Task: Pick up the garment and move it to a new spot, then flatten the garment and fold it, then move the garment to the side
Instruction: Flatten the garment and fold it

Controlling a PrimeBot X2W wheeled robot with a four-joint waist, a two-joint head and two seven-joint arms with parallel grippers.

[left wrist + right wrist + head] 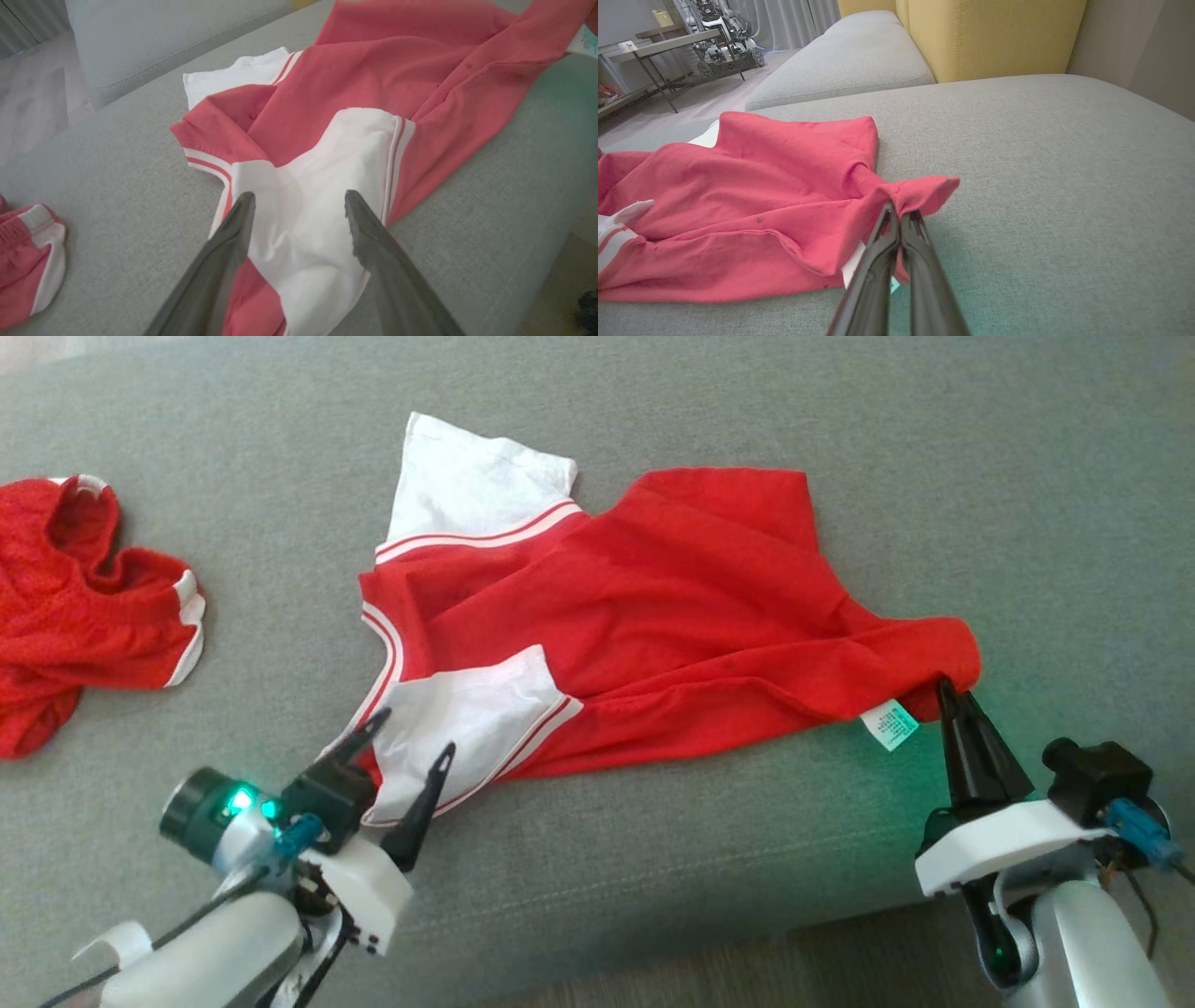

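A: Quick, far left first. What's there?

B: Crumpled red shorts (pixel 84 607) with white trim, on the grey sofa seat (pixel 233 448). Well apart from the task garment.

A: Left arm?

B: The left end effector (pixel 415 730) has its fingers spread apart with nothing between them. The tips are over the near white sleeve (pixel 471 709). In the left wrist view the two fingers straddle that sleeve (pixel 317 186). Can't tell if they touch the cloth.

A: The garment itself?

B: The red jersey (pixel 653 607) is mid-seat and spread out but wrinkled, not flat. It has striped red-and-white trim at the neck and sleeve seams. The far white sleeve (pixel 467 481) lies at the upper left. The body runs rightward and narrows to a bunched corner near the seat's front edge.

A: Anything on it?

B: A white label (pixel 890 723) with green print pokes out under the hem, just beside the right fingertips.

A: Right arm?

B: The right end effector (pixel 948 686) has its fingers pressed together, clamped on that bunched hem corner. The right wrist view confirms it: red fabric is pinched at the tips (pixel 901 212) and fans out past them, lifted slightly off the seat.

A: Background?

B: A yellow backrest (pixel 994 37) sits behind the seat in the right wrist view.
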